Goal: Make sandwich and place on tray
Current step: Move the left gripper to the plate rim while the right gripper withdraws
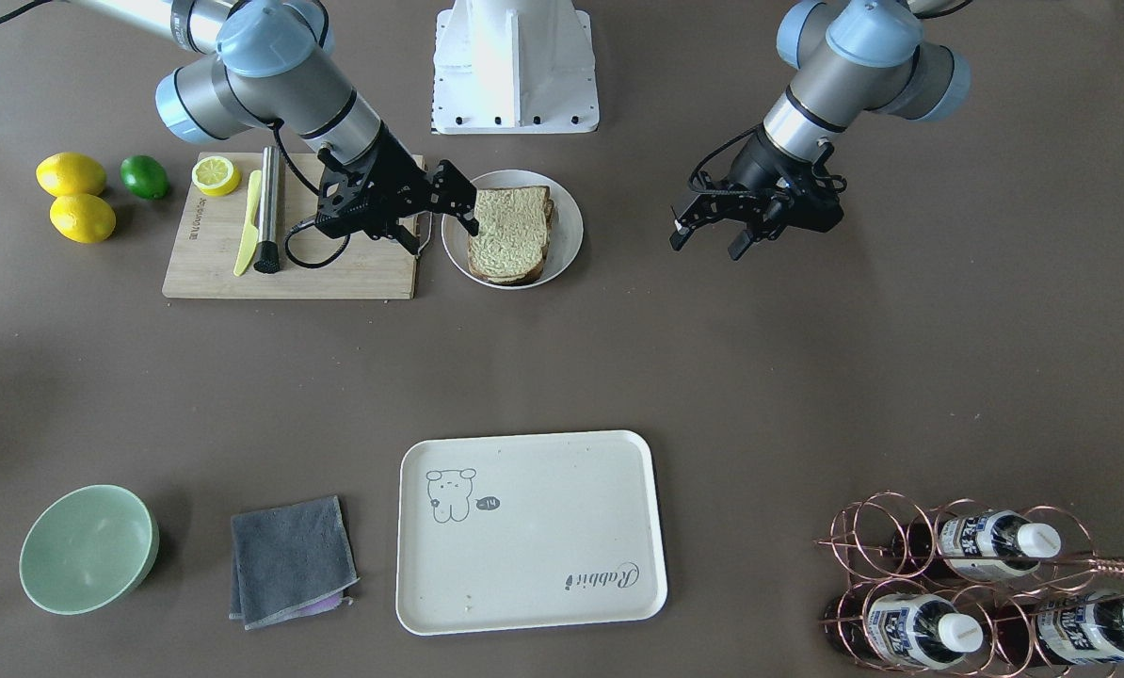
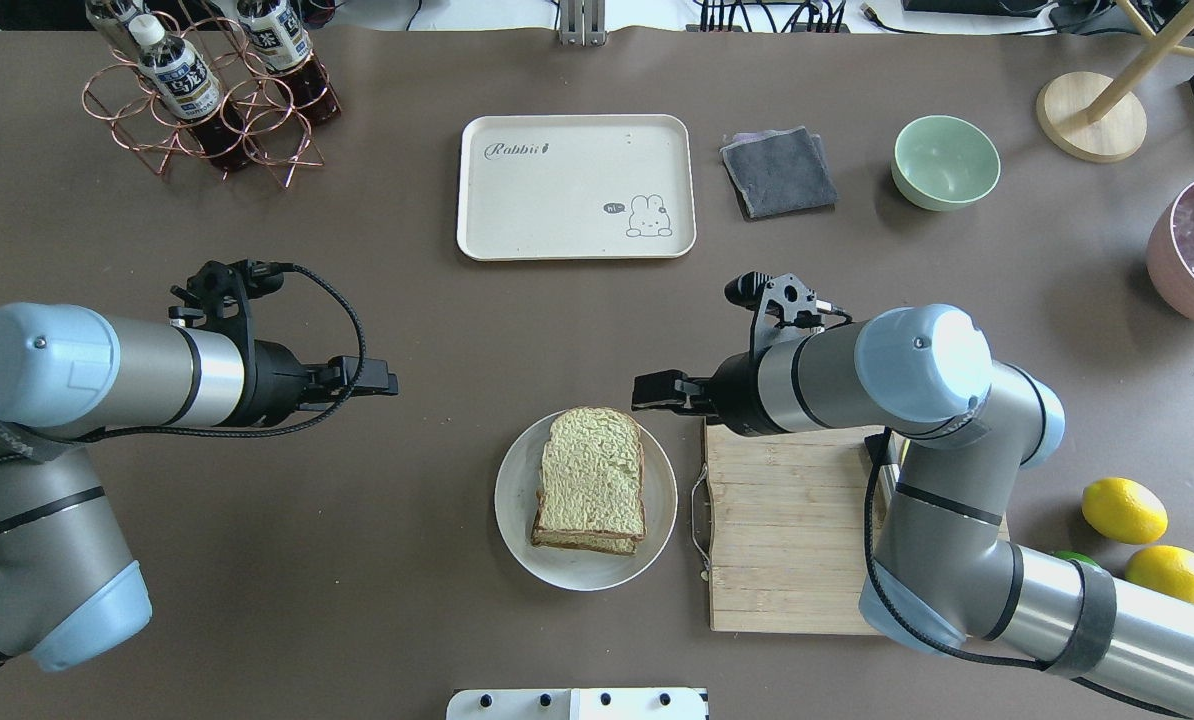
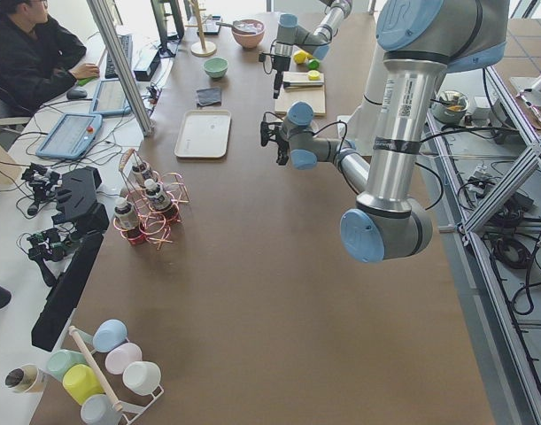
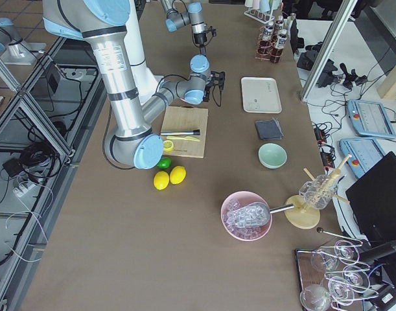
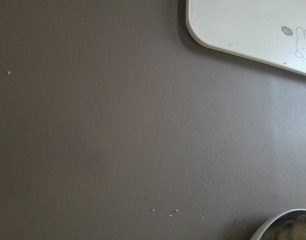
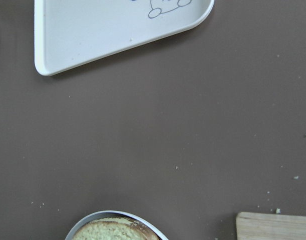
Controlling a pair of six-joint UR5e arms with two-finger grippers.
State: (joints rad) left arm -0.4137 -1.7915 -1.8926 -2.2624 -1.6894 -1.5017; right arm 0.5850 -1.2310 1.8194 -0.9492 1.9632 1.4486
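Item: sandwich on plate, tray well apart; right claw and left claw spread, empty. We fear a pinch shearing slices apart (egg unseen).

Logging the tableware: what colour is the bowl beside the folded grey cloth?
Pale mint green. The bowl shows best in the exterior front-facing view.

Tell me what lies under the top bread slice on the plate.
A second slice shows at the edge beneath the top slice, on the white plate. Any filling between is covered.
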